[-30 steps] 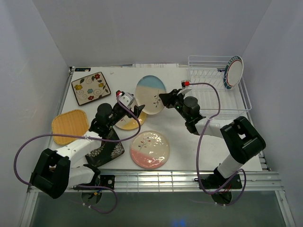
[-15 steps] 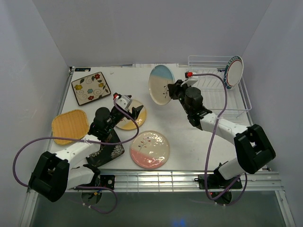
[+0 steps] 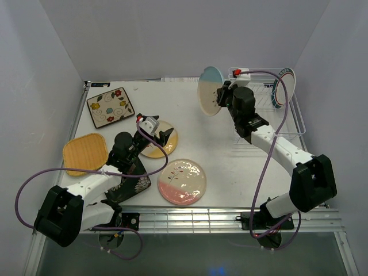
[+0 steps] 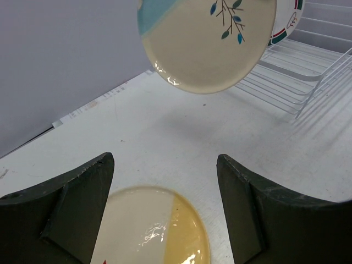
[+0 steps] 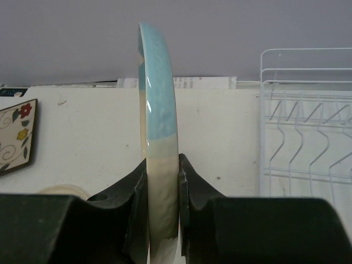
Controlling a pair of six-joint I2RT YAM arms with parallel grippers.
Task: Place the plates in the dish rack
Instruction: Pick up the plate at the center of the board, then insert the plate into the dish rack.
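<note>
My right gripper (image 3: 223, 98) is shut on the rim of the cream and blue round plate (image 3: 209, 91), holding it upright in the air just left of the white wire dish rack (image 3: 260, 115); it shows edge-on in the right wrist view (image 5: 159, 165). The teal-rimmed plate (image 3: 284, 87) stands in the rack's far right end. My left gripper (image 3: 156, 133) is open and empty above the cream and yellow plate (image 3: 159, 141), which shows between its fingers (image 4: 151, 228). The pink-half plate (image 3: 182, 181), flowered square plate (image 3: 110, 107), orange-yellow square plate (image 3: 85, 153) and black floral plate (image 3: 127, 183) lie on the table.
The left arm lies over part of the black floral plate. White walls close in the table at the back and sides. A metal grate runs along the near edge (image 3: 190, 218).
My right gripper has lifted the cream and blue plate up and to the right, from the table's middle to beside the rack, turning it upright. The left gripper has barely moved.
</note>
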